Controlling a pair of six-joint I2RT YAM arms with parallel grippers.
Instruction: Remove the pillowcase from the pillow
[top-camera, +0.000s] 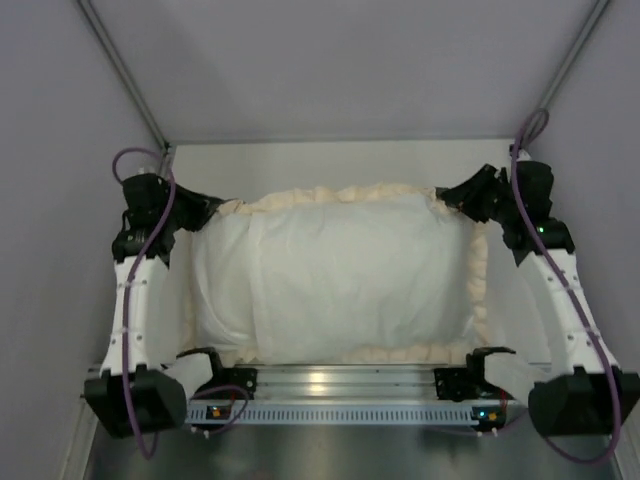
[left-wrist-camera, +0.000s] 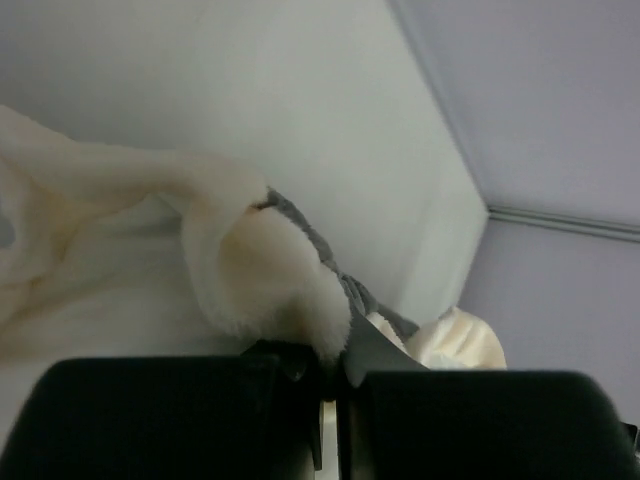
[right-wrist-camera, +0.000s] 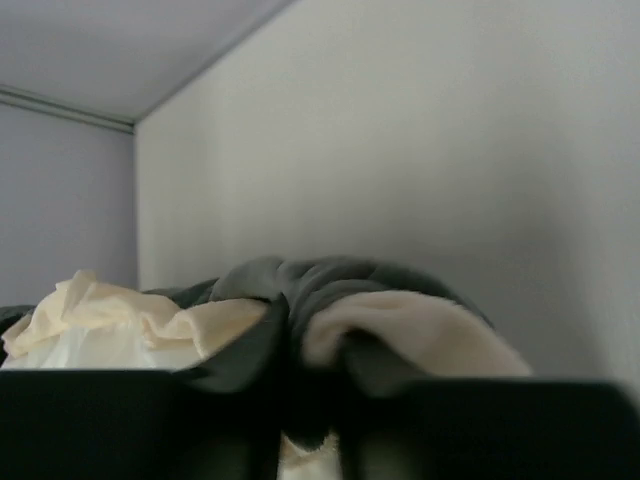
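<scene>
The pillowcase (top-camera: 340, 280) is held up by its far corners over the table, white face up, its cream frill (top-camera: 340, 194) running along the far, right and near sides. The pillow shows only as a plump bulge under that white face. My left gripper (top-camera: 208, 212) is shut on the far-left corner; in the left wrist view the gripper (left-wrist-camera: 335, 365) pinches cream frill (left-wrist-camera: 260, 270) and a strip of grey plush (left-wrist-camera: 340, 275). My right gripper (top-camera: 448, 200) is shut on the far-right corner; in the right wrist view the gripper (right-wrist-camera: 310, 420) clamps bunched grey plush (right-wrist-camera: 330, 280) and cream frill (right-wrist-camera: 420, 335).
A bare strip of white table (top-camera: 330, 160) runs behind the pillowcase up to the grey back wall (top-camera: 340, 70). Grey side walls stand close on both sides. An aluminium rail (top-camera: 330, 380) with the arm bases lines the near edge.
</scene>
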